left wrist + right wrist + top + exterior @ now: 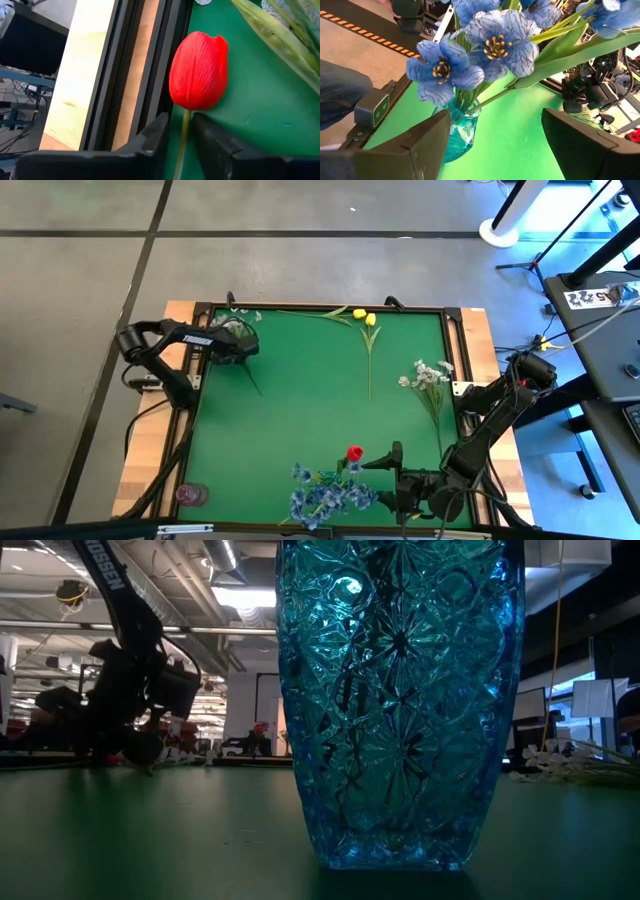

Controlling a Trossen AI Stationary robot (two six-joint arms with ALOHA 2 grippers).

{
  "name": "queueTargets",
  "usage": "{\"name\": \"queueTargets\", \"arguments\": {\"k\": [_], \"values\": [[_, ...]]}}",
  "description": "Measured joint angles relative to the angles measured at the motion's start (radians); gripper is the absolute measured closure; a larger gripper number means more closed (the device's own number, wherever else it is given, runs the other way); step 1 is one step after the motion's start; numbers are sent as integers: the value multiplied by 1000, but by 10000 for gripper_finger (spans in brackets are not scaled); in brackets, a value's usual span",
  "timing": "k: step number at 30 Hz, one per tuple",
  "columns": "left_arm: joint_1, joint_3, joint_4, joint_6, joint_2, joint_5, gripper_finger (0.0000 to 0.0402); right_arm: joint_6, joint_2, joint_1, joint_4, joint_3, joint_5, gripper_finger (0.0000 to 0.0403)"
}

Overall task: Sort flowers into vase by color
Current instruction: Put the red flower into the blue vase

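I find the left end effector (181,131) at the desk's (300,400) ten o'clock corner, fingers closing around a red tulip's (198,70) stalk, bloom dead ahead. Right end effector (495,145), at five o'clock, is spread by the blue bunch (485,47).

Red tulips: 2, one (354,452) at the near edge, one (199,70) at the far left corner. Yellow tulips (365,316): 2, far side. White sprays (427,375): 2 bunches, one right, one at the far left corner. Blue flowers (325,493): 1 bunch, near. Blue glass vase (400,700): 1.
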Motion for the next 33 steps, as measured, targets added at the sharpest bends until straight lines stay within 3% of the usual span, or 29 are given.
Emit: {"name": "queueTargets", "arguments": {"k": [5,12,18,23,27,30,33], "values": [[-2,-2,4,0,3,0,390,0,0,0,-3,0,0,91],[-30,7,-86,28,-23,43,397,0,0,1,-4,0,0,91],[-159,107,-271,10,-175,19,398,-11,0,1,-4,0,29,91],[-311,262,-375,-26,-357,-39,398,-15,-10,1,-24,36,100,91],[-479,399,-343,-25,-492,-106,398,-11,-22,1,-116,109,128,91],[-660,466,-220,16,-556,-200,399,-11,-23,1,-161,152,142,91],[-862,476,12,173,-578,-323,399,-11,-24,1,-164,169,144,91]]}}
